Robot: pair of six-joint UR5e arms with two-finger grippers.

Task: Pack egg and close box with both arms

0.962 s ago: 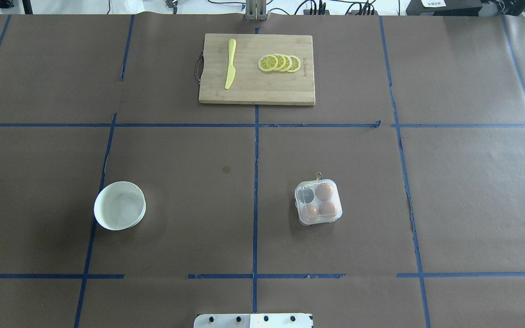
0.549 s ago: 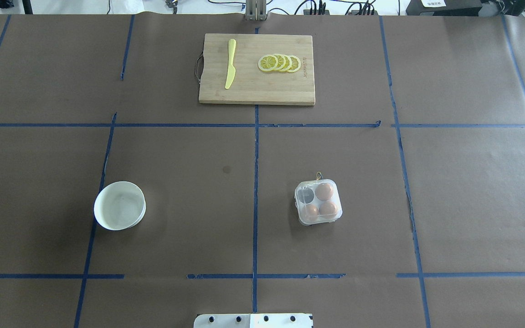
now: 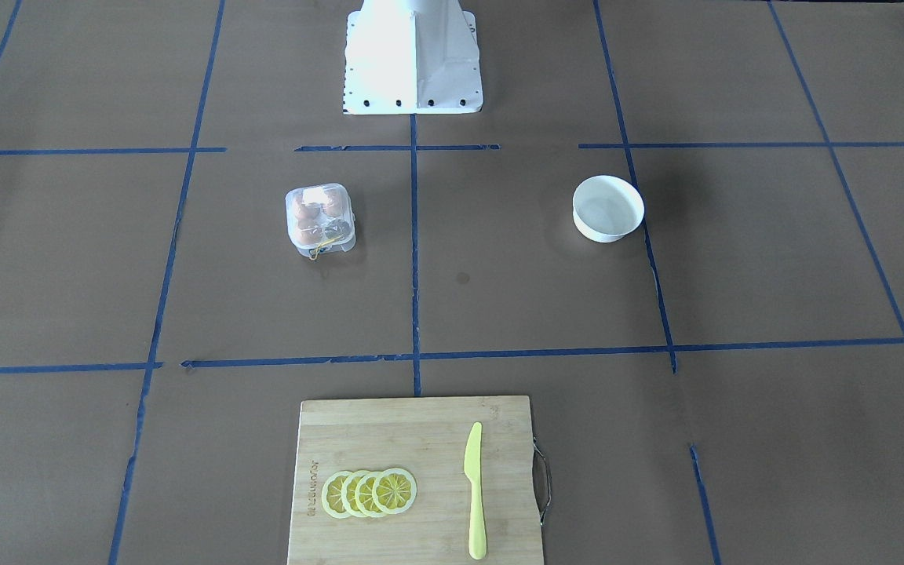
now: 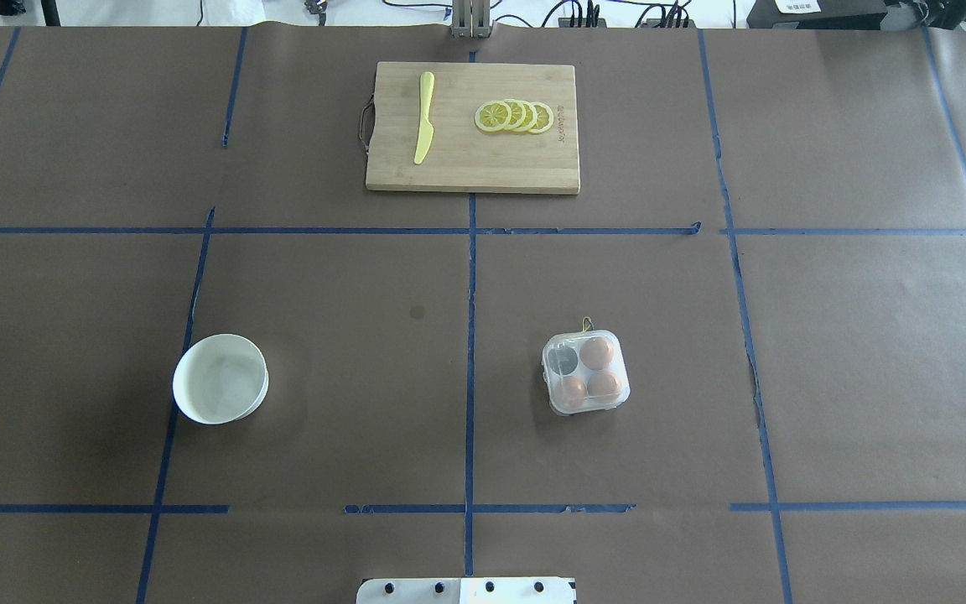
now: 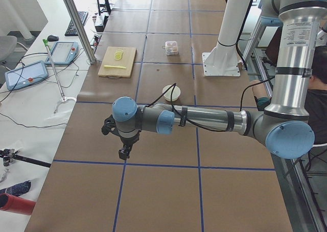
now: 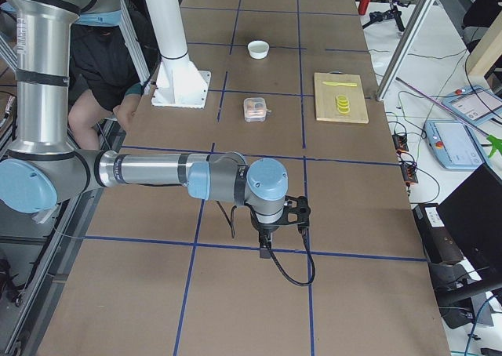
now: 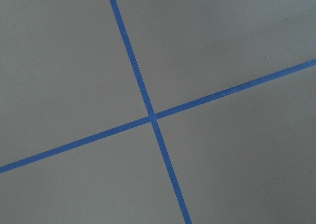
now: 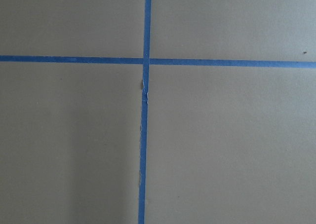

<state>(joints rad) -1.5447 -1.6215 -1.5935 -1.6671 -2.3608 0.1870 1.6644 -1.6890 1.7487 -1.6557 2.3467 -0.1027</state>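
Observation:
The clear box (image 4: 585, 372) sits on the brown table right of centre, its lid down over the cells. Three tan eggs show inside it, one at the far right cell (image 4: 596, 353) and two in the near cells; the far left cell looks dark. The same box (image 3: 319, 219) shows a yellow string at its far side. Neither gripper shows in the overhead or front-facing views. My left gripper (image 5: 124, 153) hangs over the table's left end and my right gripper (image 6: 265, 250) over its right end, both far from the box. I cannot tell whether either is open or shut.
A white bowl (image 4: 220, 378) stands left of centre, with no egg in it. A wooden cutting board (image 4: 473, 126) at the far side carries a yellow knife (image 4: 423, 117) and lemon slices (image 4: 515, 116). Both wrist views show only brown paper and blue tape.

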